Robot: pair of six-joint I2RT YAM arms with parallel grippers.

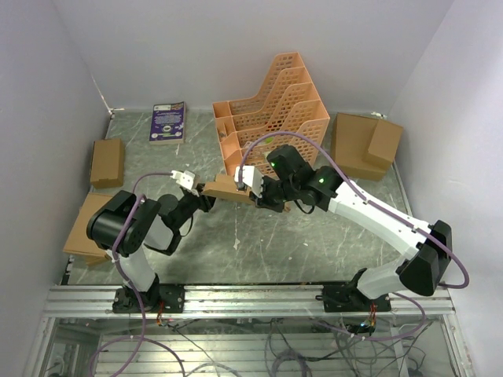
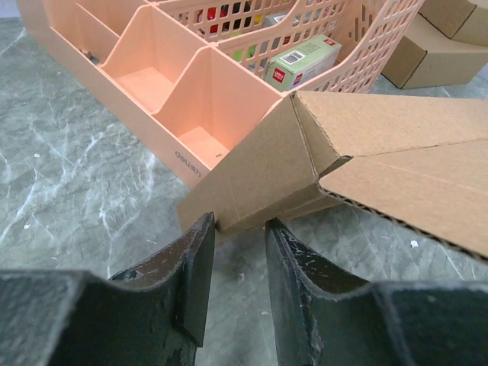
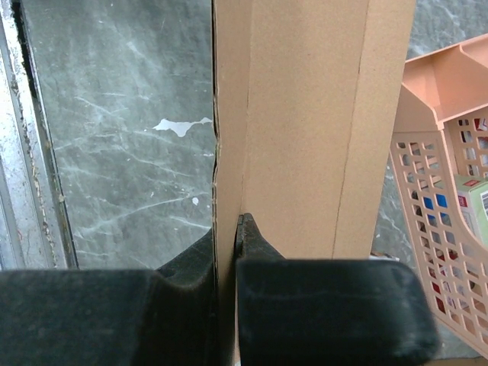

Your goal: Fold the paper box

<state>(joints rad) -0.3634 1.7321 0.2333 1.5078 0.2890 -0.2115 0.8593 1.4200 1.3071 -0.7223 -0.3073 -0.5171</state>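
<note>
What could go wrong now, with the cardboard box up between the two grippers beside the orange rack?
The left gripper has its jaws apart at the paper box corner, so only the right gripper, pinching one thin wall, seems to carry it; the box may sag or twist. The orange rack stands close behind; a swinging box might bump it.

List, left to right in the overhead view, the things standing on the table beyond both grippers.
Small brown cardboard box → purple rectangular booklet → orange plastic lattice file rack → stacked brown cardboard boxes.
</note>
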